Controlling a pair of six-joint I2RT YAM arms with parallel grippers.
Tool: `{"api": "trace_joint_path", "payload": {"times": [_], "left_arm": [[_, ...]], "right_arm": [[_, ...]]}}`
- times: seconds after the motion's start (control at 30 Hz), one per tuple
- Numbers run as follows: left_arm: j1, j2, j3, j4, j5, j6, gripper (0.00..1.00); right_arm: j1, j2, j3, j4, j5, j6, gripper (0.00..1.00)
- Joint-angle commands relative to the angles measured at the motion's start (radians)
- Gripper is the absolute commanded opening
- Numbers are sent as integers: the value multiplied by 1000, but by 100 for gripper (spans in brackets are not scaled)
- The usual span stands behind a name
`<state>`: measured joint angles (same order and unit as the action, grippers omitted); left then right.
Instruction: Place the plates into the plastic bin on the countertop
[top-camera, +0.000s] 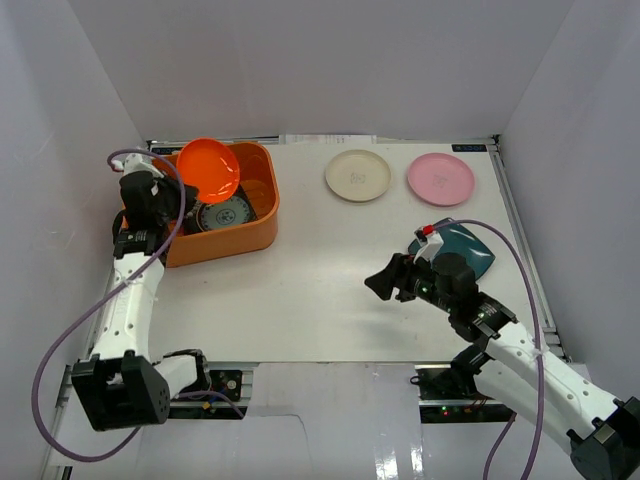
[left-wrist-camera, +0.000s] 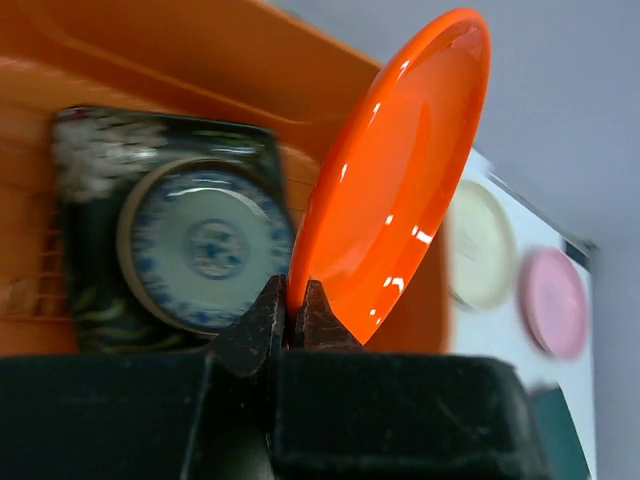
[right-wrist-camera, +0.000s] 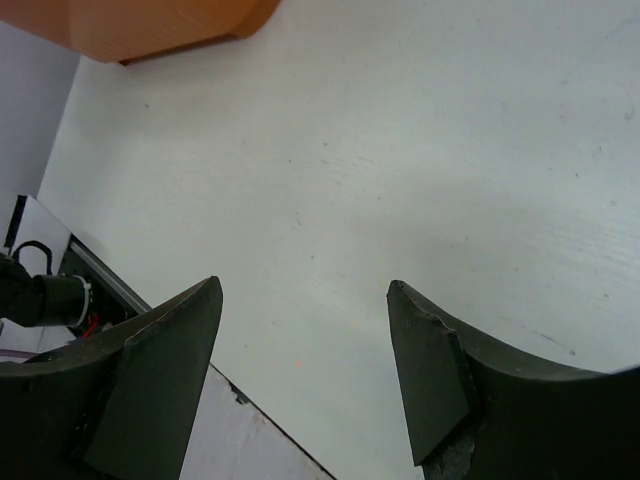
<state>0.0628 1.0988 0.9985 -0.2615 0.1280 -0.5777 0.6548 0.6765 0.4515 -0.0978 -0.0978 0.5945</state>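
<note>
The left gripper (left-wrist-camera: 295, 315) is clamped on the rim of the red-orange plate (left-wrist-camera: 390, 180), seen in the left wrist and top external views. The plate is held on edge, pointing up and right, over the plastic bin (left-wrist-camera: 200, 60). The right gripper (right-wrist-camera: 300, 370) is spread apart over the countertop (right-wrist-camera: 400, 150).

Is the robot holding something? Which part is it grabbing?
The left gripper pinches the red-orange plate by its rim, tilted over the plastic bin. The right gripper is open and empty.
</note>
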Motion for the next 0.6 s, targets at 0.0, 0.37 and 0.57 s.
{"api": "trace_joint_path", "payload": {"times": [0.0,0.37,0.57], "left_arm": [[84,71,-26,-4,-40,-34,0],[158,263,-27,-16,-34,-24,32],[158,239,-40,8,39,-25,87]], "right_arm": [[-3,-43,-36,-35,47,-12,73],[-1,-100,-120,-66,93,13,73],[-3,-100,-71,-138,222,10,74]]}}
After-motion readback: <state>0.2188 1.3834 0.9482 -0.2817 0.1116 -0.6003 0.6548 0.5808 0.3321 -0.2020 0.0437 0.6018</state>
